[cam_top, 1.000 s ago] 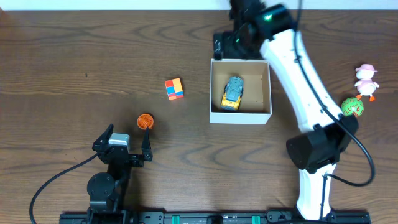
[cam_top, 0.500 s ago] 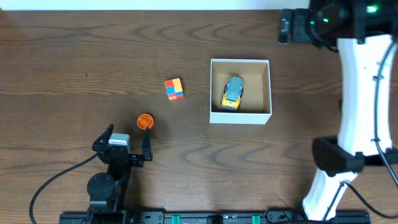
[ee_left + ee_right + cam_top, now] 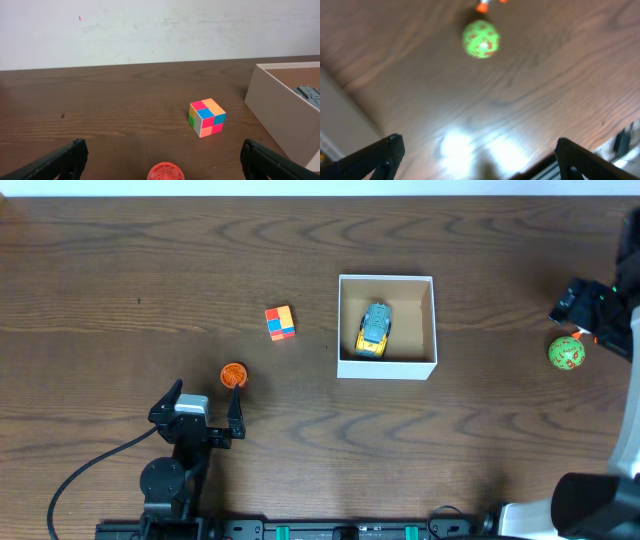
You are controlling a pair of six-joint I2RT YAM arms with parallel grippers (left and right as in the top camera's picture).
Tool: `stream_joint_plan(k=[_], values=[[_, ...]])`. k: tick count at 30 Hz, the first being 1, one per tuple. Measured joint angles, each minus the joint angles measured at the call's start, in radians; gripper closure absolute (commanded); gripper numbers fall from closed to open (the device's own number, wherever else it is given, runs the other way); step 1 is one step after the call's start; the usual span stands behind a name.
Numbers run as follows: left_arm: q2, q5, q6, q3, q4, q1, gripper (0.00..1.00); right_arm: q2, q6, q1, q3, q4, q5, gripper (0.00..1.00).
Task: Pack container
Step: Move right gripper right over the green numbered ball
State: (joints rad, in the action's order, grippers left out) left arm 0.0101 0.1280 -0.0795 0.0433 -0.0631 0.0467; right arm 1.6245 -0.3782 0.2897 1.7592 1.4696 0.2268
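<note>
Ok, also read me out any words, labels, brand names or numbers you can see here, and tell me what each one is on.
No text can be read in any view.
Box, toy car and cube: no lettering shows.
Green ball: it has red marks, too small and blurred to tell whether they are writing.

A brown wooden surface (image 3: 120, 260) seen from above holds a white-walled box (image 3: 387, 368) containing a blue-and-yellow toy car (image 3: 374, 329), a multicoloured cube (image 3: 280, 322) to its left, an orange round object by the spread-fingered left end effector (image 3: 200, 405), and a green ball (image 3: 566, 353) beside the right end effector (image 3: 585, 305).
</note>
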Motion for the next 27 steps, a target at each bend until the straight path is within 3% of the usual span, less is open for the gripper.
stream_joint_plan(k=[5,12,27], values=[[0.000,0.000,0.000,0.000,0.000,0.000,0.02,0.016,0.089,0.097,-0.198,-0.226,-0.084,0.01],[0.000,0.000,0.000,0.000,0.000,0.000,0.02,0.123,0.191,0.165,-0.241,-0.389,-0.188,0.01],[0.000,0.000,0.000,0.000,0.000,0.000,0.02,0.292,0.323,0.176,-0.242,-0.443,-0.214,0.01]])
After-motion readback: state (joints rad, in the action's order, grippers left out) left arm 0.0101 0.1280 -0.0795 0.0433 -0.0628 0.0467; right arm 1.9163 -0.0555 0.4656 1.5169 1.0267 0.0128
